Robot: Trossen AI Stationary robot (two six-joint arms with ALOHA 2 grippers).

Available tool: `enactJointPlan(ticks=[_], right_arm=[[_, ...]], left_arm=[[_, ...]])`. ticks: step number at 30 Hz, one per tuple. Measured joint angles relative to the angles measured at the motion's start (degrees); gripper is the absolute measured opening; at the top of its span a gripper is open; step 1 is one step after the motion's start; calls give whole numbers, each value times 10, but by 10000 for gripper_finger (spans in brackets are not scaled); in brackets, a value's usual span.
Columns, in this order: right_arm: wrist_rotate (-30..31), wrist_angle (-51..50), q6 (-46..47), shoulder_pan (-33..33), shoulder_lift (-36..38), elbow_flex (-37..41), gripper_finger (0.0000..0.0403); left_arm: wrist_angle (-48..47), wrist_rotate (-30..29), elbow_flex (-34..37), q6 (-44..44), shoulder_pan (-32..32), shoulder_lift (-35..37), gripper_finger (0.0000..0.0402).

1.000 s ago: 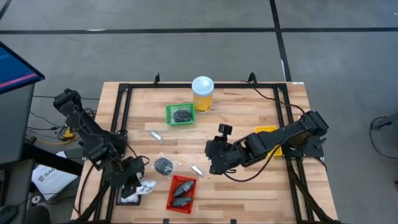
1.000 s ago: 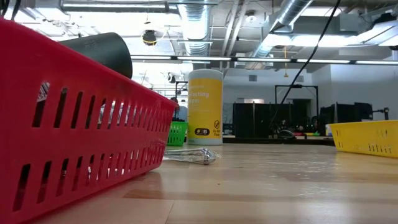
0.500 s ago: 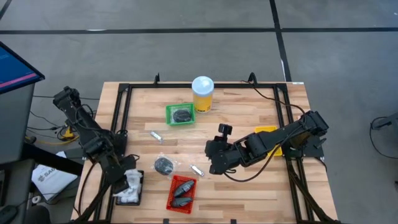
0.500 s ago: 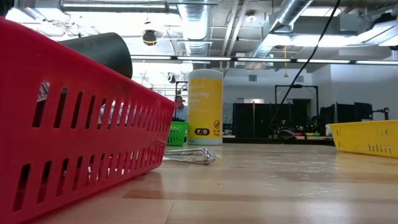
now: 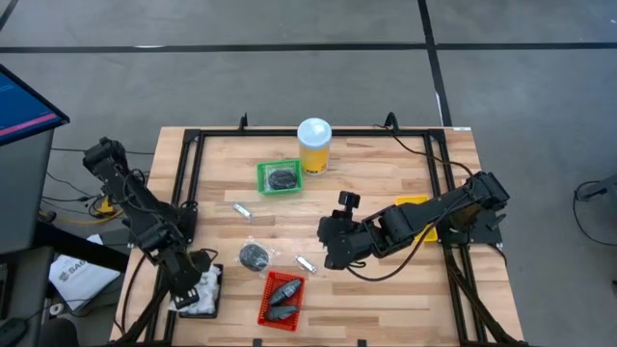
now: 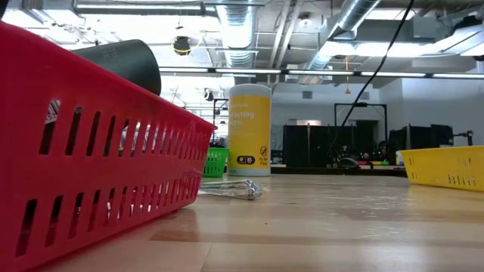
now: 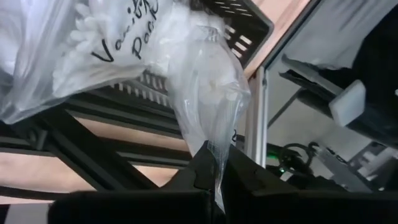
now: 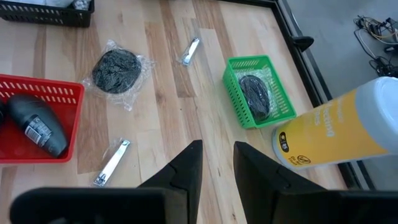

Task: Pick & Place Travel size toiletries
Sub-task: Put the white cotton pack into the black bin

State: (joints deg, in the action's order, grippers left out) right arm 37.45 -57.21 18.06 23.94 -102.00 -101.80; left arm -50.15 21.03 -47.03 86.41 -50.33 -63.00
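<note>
Wooden worktop [image 5: 386, 173] carries trays. Placing step judged in hand: sachet [image 7: 208, 93] clenched in left claw [image 7: 214, 180] over black tray [image 5: 198, 306]; release called for next. Right claw [image 8: 217, 165], released, waits mid-worktop.

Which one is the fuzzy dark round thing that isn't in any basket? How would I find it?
Start at the red tray near the front edge of the wooden table. Just beside its back left corner, straight on the wood, lies a dark grey puck in clear crinkly wrap. A similar puck sits in the green tray, but this one lies loose, between two thin silvery tubes.
</note>
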Motion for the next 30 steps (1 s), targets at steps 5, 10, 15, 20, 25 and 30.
enactJointPlan(ticks=[5, 10, 15, 20, 25, 30], right_arm=[[0, 0, 0, 0, 0, 0, 82], [0, 0, 0, 0, 0, 0, 82], [0, 0, 0, -1, 0, 0, 82], [0, 0, 0, -1, 0, 0, 82], [-1, 0, 0, -1, 0, 0, 82], [-1, 0, 0, -1, 0, 0, 82]], left_arm=[[2, 0, 0, -5, 4, -16, 4], [5, -2, 0, -5, 6, -16, 4], [7, -14, 0, -5, 6, -16, 5], [14, -38, 0, -6, 6, -16, 7], [14, -37, 0, -5, 6, -16, 7], [14, -41, 0, -5, 6, -16, 20]])
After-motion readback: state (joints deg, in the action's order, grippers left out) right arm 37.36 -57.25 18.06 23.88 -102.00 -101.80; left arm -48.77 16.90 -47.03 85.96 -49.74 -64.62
